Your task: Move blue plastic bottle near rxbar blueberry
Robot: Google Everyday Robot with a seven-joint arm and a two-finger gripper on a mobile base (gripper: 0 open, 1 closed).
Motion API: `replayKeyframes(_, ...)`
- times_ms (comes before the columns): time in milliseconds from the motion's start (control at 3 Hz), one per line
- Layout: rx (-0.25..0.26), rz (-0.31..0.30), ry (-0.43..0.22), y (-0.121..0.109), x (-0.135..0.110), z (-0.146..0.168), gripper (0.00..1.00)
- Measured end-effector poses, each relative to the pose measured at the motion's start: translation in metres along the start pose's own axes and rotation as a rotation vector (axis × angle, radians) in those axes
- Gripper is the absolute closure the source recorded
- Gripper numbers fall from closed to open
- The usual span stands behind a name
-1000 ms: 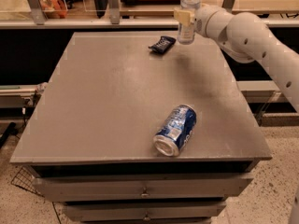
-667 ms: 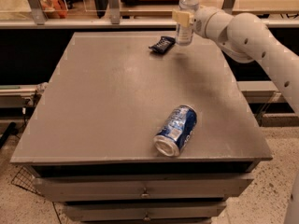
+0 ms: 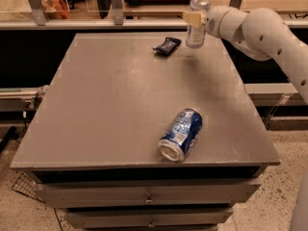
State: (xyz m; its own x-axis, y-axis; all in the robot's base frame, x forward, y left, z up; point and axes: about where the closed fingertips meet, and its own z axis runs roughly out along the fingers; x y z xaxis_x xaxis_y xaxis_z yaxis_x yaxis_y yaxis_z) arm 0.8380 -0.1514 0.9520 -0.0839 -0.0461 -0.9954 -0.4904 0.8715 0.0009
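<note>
The blue plastic bottle (image 3: 197, 19) stands upright at the far right of the grey table (image 3: 115, 95), clear with a pale label. My gripper (image 3: 195, 18) comes in from the right on the white arm and is around the bottle at label height. The rxbar blueberry (image 3: 167, 45), a small dark navy bar, lies flat just left of the bottle, a short gap away.
A dented blue soda can (image 3: 181, 134) lies on its side near the table's front edge, right of centre. Drawers sit under the table (image 3: 144, 194). A shelf with railing posts (image 3: 115, 4) runs behind the table.
</note>
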Motion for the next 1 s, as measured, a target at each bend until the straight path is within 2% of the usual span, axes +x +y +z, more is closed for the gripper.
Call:
replayKeyframes(333,-0.014,0.041,-0.018,-0.004,0.008,-0.001,1.0)
replayKeyframes(667,-0.047,0.066,-0.032,0.003,0.014,0.006,1.0)
replayKeyframes(1000,-0.069,0.063,-0.018,0.009,0.019,0.009,0.83)
